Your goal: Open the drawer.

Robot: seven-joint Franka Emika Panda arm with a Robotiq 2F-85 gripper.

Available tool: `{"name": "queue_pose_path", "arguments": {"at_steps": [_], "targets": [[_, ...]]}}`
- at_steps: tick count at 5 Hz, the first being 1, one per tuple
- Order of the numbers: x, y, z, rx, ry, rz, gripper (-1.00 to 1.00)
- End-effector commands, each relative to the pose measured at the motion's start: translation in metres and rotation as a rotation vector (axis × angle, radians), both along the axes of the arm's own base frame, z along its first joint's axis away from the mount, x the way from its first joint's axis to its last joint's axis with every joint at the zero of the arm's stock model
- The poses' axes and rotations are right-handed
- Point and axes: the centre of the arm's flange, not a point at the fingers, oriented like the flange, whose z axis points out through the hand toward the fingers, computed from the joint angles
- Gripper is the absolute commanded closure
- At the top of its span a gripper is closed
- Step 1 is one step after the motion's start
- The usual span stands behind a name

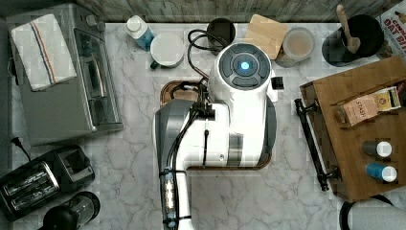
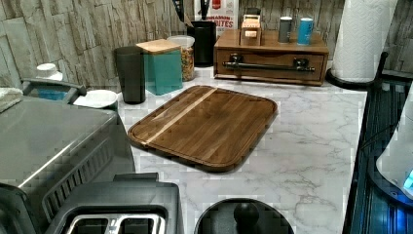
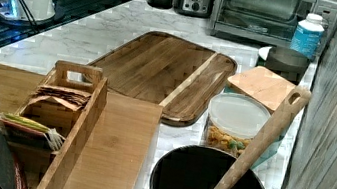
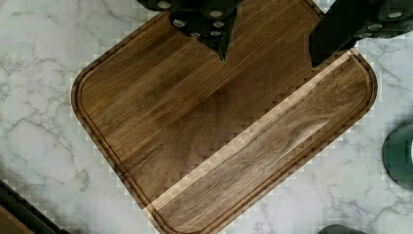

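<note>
- Gripper (image 4: 268, 53) hangs above the cutting board (image 4: 214, 126), jaws apart with nothing between them; likely a start pose, well apart from the target.
- Drawer (image 2: 271, 64) sits shut in a low wooden box at the far end of the counter in the left view, at the top view's right; its black bar handle (image 2: 269, 66) faces the board, so a pull toward the board looks natural.
- Box top carries a tea caddy (image 3: 65, 109) and small tins (image 1: 380, 160); a hard tug may shake them.
- Counter (image 2: 311, 136) is white marble, crowded at the edges: toaster oven (image 1: 72, 81), toaster (image 1: 40, 179), paper towel roll (image 2: 363, 36), stone-tile wall (image 2: 58, 29) behind.
</note>
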Motion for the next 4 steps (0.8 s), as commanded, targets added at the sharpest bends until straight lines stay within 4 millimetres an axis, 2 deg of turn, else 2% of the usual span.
{"name": "queue_pose_path", "arguments": {"at_steps": [1,2,4], "targets": [[-0.002,0.001,-0.005,0.007,0.011,-0.002,-1.00],[-0.013,-0.002,-0.013,-0.019,0.005,0.095,-1.00],[-0.049,-0.042,-0.032,-0.028,-0.018,0.351,-1.00]]}}
